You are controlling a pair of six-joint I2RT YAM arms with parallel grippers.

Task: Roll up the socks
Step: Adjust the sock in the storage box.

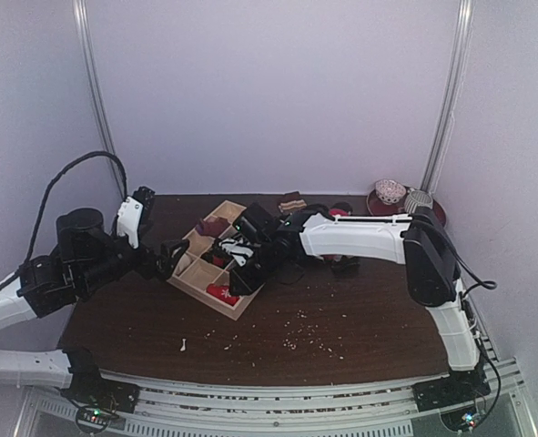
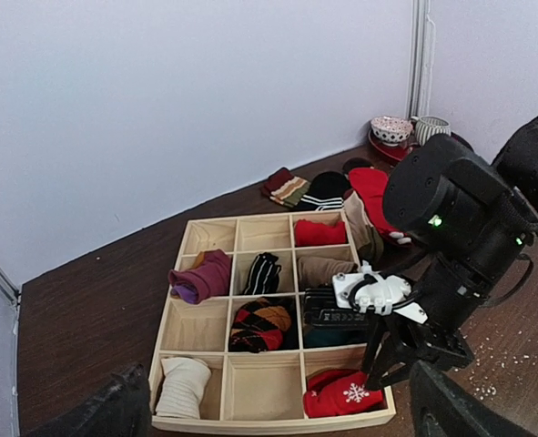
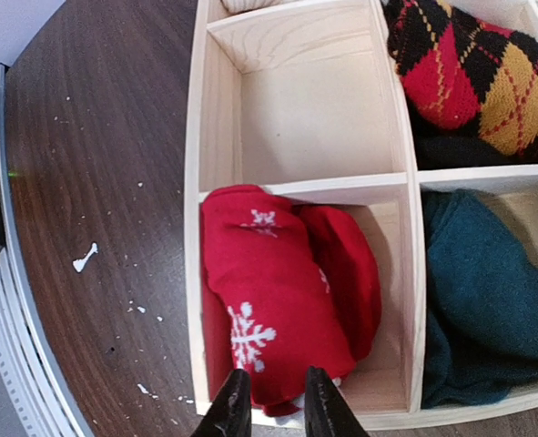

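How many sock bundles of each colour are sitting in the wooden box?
Red: 2, plain red sock and snowflake sock
Purple sock: 1
Black-and-white sock: 1
Tan sock: 1
Diamond-patterned sock: 1
Teal sock: 1
Cream sock: 1
Total: 8

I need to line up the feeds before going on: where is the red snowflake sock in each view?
Top external: the snowflake sock is left of centre, in the cell at the tray's near corner.
Left wrist: bottom, right of centre, in the near right corner cell.
Right wrist: lower centre, filling one corner cell.
Shared landmark: the wooden tray.
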